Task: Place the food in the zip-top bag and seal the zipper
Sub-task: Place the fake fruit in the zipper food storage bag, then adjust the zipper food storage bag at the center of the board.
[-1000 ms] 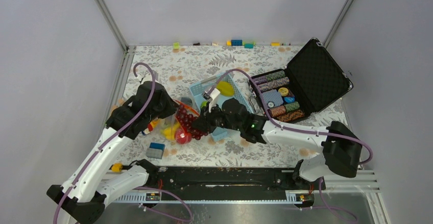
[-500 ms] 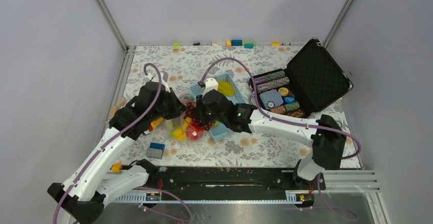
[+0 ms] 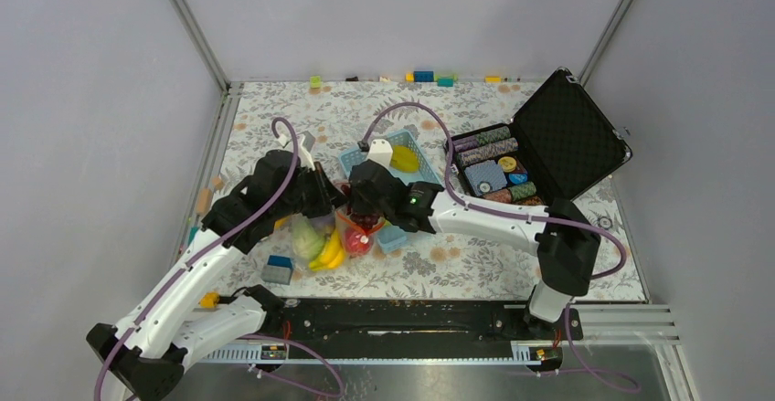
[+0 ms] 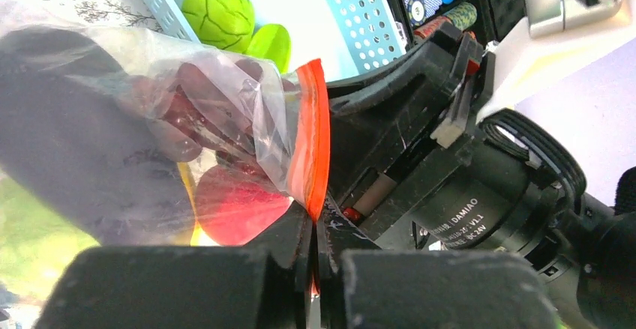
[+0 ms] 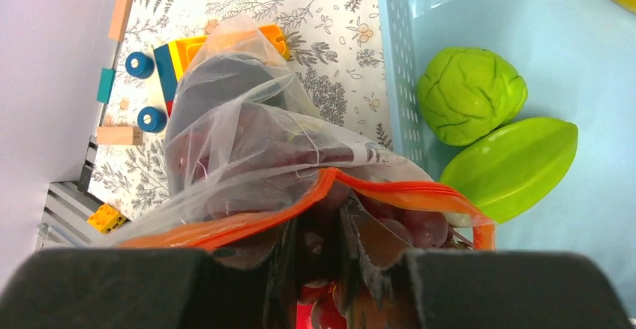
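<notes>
Within the last second both hands have closed in at the overhead view's centre and raised the zip-top bag, so the banana and apple now sag at its bottom. The left hand is clamped on the zipper. The right hand sits slightly parted in the mouth beside the grapes; what it grips I cannot tell. 2 green pieces are still in the basket, whose wall crowds the bag's right. Open table lies lower centre.

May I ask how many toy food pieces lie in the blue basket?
3: a pale green cabbage-like head and a green pointed piece side by side at one end, and a yellow piece farther along. Others may be hidden.
</notes>
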`<move>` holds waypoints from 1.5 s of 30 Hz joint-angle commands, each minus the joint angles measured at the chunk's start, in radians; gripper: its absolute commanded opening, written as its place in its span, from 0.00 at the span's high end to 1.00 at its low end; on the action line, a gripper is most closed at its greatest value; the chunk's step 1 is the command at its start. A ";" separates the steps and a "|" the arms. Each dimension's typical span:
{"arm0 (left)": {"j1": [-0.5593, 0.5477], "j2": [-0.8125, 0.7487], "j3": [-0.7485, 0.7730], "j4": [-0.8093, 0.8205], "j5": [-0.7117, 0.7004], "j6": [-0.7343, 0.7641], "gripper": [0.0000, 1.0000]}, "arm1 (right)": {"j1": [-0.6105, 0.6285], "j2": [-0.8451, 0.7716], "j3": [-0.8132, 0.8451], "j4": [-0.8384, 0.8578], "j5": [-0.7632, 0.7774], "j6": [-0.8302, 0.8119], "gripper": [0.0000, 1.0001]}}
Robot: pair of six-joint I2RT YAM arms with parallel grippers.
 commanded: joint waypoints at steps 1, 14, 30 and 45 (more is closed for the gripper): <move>-0.014 -0.039 0.012 0.074 -0.025 -0.022 1.00 | 0.000 -0.099 -0.087 0.171 -0.039 -0.029 0.90; -0.012 -0.048 -0.013 0.039 -0.233 -0.099 1.00 | 0.000 -0.310 -0.188 0.256 -0.462 -0.234 0.23; -0.010 -0.086 -0.016 0.023 -0.227 -0.069 1.00 | -0.051 -0.533 -0.371 -0.043 0.105 -0.265 0.02; -0.010 -0.078 -0.010 0.024 -0.193 -0.050 1.00 | -0.052 -0.385 -0.371 0.022 -0.123 -0.340 0.15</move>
